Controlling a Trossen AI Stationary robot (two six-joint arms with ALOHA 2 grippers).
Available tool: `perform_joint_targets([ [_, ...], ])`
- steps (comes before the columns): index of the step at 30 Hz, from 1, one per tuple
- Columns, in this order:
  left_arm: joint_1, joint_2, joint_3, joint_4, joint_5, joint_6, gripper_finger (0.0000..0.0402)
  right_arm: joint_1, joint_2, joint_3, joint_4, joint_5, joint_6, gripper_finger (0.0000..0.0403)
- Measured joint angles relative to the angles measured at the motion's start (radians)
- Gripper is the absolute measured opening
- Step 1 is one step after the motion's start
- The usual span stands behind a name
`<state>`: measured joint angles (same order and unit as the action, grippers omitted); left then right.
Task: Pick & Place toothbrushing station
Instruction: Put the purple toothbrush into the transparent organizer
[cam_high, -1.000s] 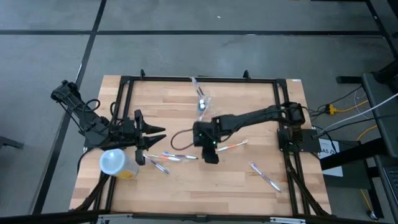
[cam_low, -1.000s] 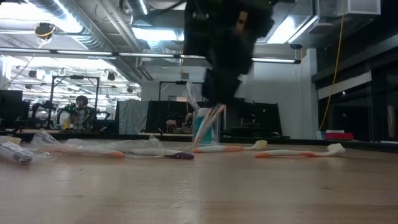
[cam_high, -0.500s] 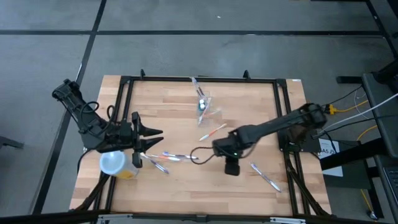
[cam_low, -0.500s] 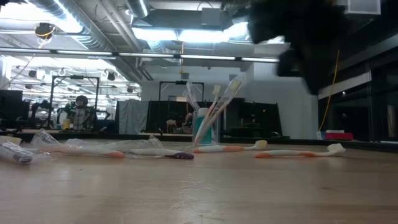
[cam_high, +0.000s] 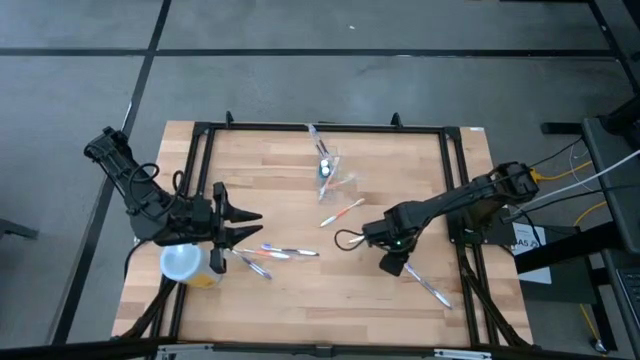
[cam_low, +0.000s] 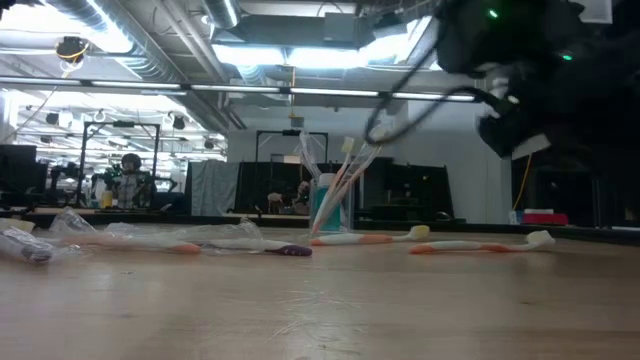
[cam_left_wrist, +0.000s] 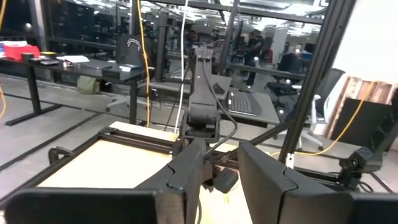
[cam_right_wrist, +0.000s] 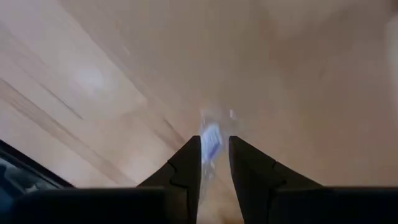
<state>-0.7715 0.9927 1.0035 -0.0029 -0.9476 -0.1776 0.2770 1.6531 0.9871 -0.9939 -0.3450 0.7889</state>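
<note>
Toothbrushing station, the small clear plastic cup (cam_high: 327, 168), stands upright at your wooden desk's (cam_high: 300, 300) far middle, ungripped. Right tool (cam_high: 392, 265) hovers, slightly parted, over a wrapped toothbrush (cam_high: 426, 283). Left tool (cam_high: 250, 226) waits open near yellow tub (cam_high: 186, 264).

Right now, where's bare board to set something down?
Free: the near edge strip of the table and the far-right corner behind the right gripper. Crowded: toothbrushes by the left gripper, and around the clear holder.
</note>
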Motion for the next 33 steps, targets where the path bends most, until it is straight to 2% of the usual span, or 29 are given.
perform_joint_targets([
  [5,0.000,0.000,0.000,0.008,0.000,-0.008,0.0099,0.020,0.000,-0.059,0.018,-0.051,0.020,0.0099],
  [10,0.000,0.000,0.000,0.008,0.000,-0.010,0.0098,0.049,0.000,-0.065,0.111,-0.062,0.060,0.0109],
  [22,0.000,0.000,0.000,0.008,0.004,-0.012,0.0095,0.053,0.020,-0.082,0.130,0.000,0.068,0.0110],
  [27,0.000,0.000,0.000,0.008,0.004,-0.014,0.0094,0.067,-0.009,-0.082,0.139,0.004,0.119,0.0110],
  [33,0.001,0.000,0.000,0.007,0.004,-0.013,0.0094,0.081,-0.036,-0.082,0.126,0.067,0.147,0.0110],
])
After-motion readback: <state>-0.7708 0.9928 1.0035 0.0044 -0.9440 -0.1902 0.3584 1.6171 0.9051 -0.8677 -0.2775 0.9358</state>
